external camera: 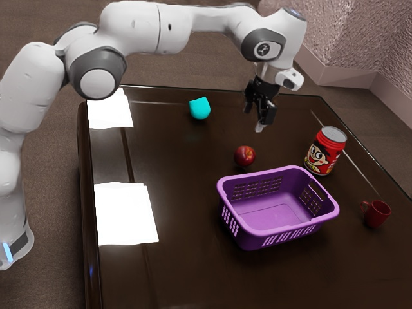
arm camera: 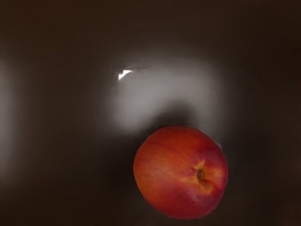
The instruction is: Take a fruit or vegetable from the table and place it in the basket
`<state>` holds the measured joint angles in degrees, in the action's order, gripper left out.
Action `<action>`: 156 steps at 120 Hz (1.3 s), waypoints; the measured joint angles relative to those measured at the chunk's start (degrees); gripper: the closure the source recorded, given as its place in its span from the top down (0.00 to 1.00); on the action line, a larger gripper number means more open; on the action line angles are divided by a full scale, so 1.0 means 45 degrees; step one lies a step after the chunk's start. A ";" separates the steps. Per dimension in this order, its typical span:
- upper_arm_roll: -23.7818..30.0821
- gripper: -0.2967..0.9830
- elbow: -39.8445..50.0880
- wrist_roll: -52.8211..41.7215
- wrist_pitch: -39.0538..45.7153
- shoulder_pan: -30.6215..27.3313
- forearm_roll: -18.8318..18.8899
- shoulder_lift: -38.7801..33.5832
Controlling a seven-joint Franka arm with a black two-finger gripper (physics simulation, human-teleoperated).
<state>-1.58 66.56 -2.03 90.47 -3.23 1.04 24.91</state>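
Glossy dark table (external camera: 187, 270), brown floor (external camera: 55, 277), rough wall (external camera: 389, 42), pale baseboard (external camera: 347, 76)

pale glare (arm camera: 164, 89) across tabletop (external camera: 180, 257)

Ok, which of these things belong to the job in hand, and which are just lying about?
For the job:
Purple basket, with nothing in it
Red-and-orange fruit, outside the basket

Just lying about:
Red drinks can
Dark red mug
Turquoise object; I can't tell what it is
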 joint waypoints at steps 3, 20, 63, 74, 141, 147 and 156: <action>0.0001 0.77 0.0142 0.0003 0.0149 0.0099 -0.0017 0.0052; 0.0000 0.77 0.0769 0.0038 0.0885 0.0229 -0.0081 0.0350; -0.0038 0.77 0.2358 0.0092 0.2295 0.0191 -0.0443 0.0817; -0.0040 0.77 0.2629 0.0106 0.2568 0.0190 -0.0496 0.0763; 0.0027 0.46 0.1043 0.0185 0.2036 0.0828 -0.0216 -0.0931; 0.0038 0.48 0.0612 0.0188 0.1727 0.1470 -0.0079 -0.0981; 0.0041 0.49 0.0399 0.0185 0.1397 0.2281 0.0040 -0.0971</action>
<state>-1.39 68.36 -1.20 96.75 7.04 1.22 20.54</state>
